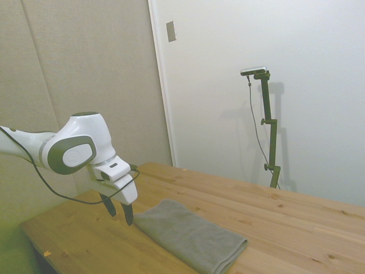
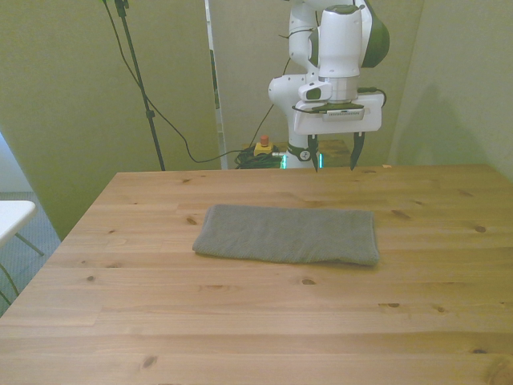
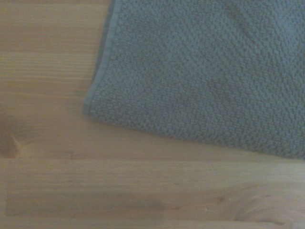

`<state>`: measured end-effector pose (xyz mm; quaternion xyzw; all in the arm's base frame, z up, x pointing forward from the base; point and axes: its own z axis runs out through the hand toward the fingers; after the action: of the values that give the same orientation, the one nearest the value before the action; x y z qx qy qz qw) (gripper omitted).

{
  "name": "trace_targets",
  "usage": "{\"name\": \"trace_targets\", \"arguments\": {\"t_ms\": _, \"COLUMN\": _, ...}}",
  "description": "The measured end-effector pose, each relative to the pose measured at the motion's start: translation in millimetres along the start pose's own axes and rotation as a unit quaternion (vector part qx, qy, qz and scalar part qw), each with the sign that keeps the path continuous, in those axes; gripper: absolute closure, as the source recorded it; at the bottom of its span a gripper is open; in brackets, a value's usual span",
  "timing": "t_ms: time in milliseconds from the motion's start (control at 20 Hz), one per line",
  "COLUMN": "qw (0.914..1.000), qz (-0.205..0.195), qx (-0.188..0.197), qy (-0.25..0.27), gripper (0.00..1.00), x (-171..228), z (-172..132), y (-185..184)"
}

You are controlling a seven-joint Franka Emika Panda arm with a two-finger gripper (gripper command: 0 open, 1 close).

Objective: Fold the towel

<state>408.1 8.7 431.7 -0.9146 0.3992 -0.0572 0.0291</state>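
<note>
A white robot arm's pincer [image 1: 121,213] hangs released, fingers apart, above a wooden table [image 2: 264,321]. Just in front of and below it lies a grey-olive towel [image 2: 287,234], flat and layered. It looks soft, light and floppy; pinch a corner.

Side view: the arm [image 1: 34,149] is cut off at the left edge of the frame, its base out of sight; the towel [image 1: 191,234] runs out at the bottom edge, so a corner of its near end is not shown; the table [image 1: 296,222] is cropped at the right and bottom edges. Front view: the arm's upper links leave the frame at the top edge; the table's near corners fall outside the lower edge. Wrist view: only one corner of the towel [image 3: 205,71] shows, the rest cut by the top and right edges; the wood grain is soft and out of focus.
</note>
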Motion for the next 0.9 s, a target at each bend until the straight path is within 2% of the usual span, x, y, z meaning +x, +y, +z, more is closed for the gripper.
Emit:
{"name": "trace_targets", "arguments": {"t_ms": 150, "qw": 1.0, "qz": 0.003, "qx": 0.006, "qy": -0.003, "gripper": 0.0, "x": 4.6, "z": 1.1, "y": 1.8}}
{"name": "trace_targets", "arguments": {"t_ms": 350, "qw": 0.9997, "qz": 0.012, "qx": 0.014, "qy": 0.015, "gripper": 0.0, "x": 10.4, "z": 11.7, "y": -15.4}}
{"name": "trace_targets", "arguments": {"t_ms": 650, "qw": 0.9959, "qz": 0.066, "qx": -0.004, "qy": 0.06, "gripper": 0.0, "x": 12.8, "z": 31.0, "y": -65.2}}
{"name": "trace_targets", "arguments": {"t_ms": 900, "qw": 0.9903, "qz": 0.089, "qx": -0.021, "qy": 0.105, "gripper": 0.0, "x": 13.0, "z": 52.2, "y": -112.3}}
